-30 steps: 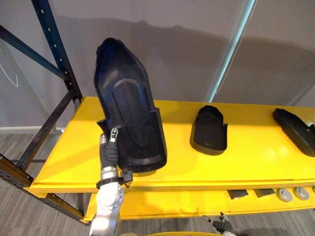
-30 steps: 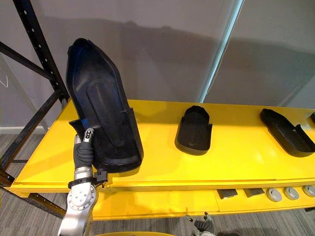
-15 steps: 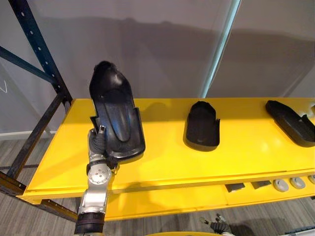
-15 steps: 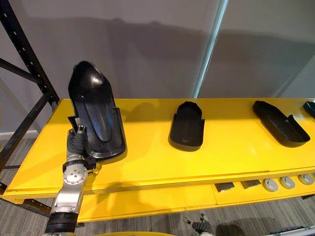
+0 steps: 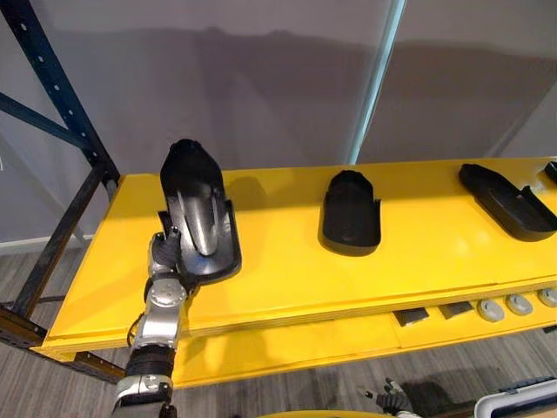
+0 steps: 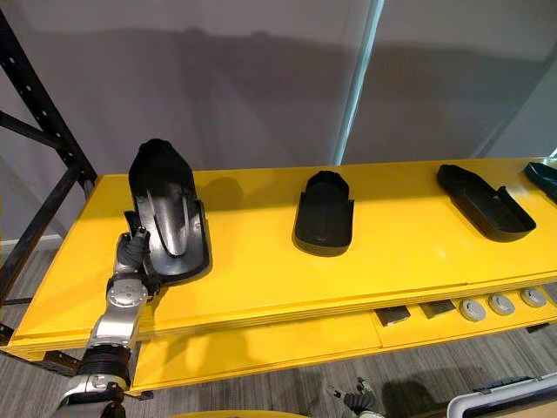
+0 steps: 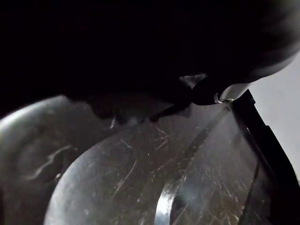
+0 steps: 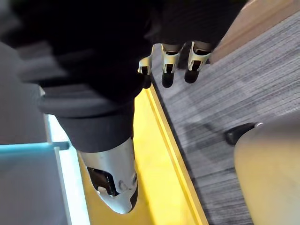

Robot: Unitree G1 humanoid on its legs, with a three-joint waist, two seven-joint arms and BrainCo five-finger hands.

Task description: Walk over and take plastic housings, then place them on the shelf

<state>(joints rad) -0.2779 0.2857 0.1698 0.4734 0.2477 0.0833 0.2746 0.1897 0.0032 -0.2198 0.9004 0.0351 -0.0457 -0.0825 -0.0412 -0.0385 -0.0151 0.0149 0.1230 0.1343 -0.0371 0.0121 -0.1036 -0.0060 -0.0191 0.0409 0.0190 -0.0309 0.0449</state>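
Observation:
A long black plastic housing is at the left end of the yellow shelf, hollow side up. Its near end is low on the shelf top and its far tip is a little raised. My left hand is shut on its near left edge. The left wrist view shows the scratched inside of the housing very close, with one dark fingertip on its rim. My right hand hangs low in front of the shelf with relaxed fingers, holding nothing.
Two more black housings lie on the shelf, one in the middle and one at the right. Small grey round parts and dark blocks sit on the lower level. A blue rack upright stands at the left.
My left hand has brought the housing down from steeply upright to nearly flat on the shelf, and further onto it. The camera has shifted, so the whole shelf looks slightly higher and smaller.

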